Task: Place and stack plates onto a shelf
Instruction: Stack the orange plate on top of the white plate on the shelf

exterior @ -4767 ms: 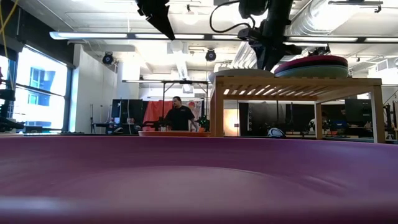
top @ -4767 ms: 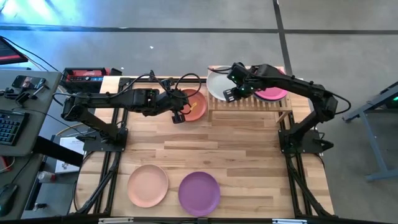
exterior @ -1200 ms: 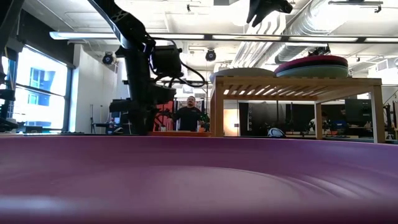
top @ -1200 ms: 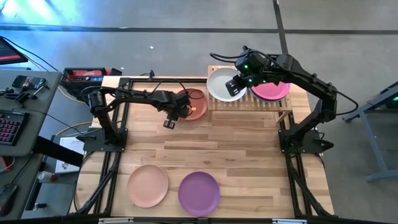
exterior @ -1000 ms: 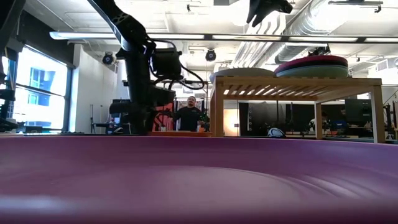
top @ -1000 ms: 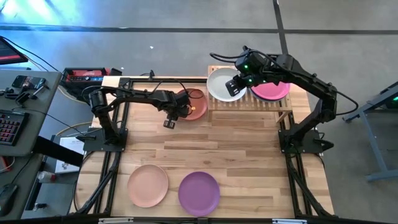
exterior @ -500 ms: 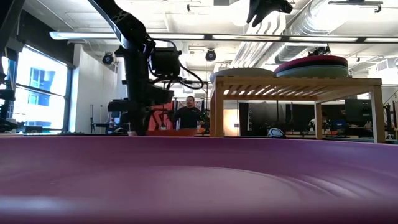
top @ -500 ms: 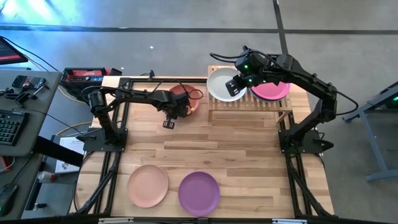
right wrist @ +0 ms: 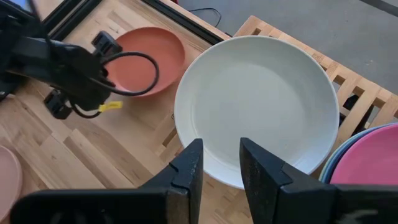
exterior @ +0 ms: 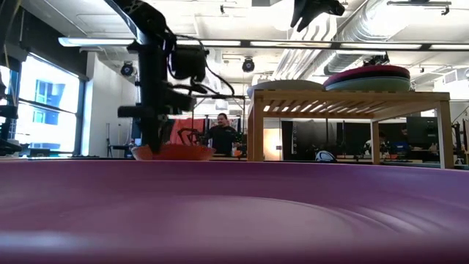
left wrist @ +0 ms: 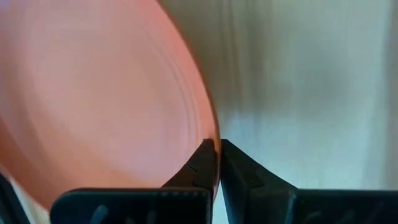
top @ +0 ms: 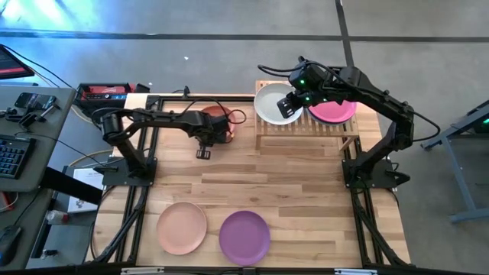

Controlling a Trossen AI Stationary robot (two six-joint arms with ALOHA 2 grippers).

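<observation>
Orange-red plate (top: 216, 121) sits pinched by its rim in my left gripper (left wrist: 217, 163), lifted and tilted left of the shelf (top: 336, 127); my right gripper (right wrist: 219, 163) hovers parted over the pale plate (right wrist: 261, 102).

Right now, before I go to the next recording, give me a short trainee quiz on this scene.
1. True or false: the left hand is shut on the orange-red plate's rim.
2. Which lies under the open right hand? A pale grey-green plate, B black plate, C sage plate.
3. Name the two plates lying free on the tabletop.
Key: 1 true; 2 A; 3 peach plate, purple plate.
</observation>
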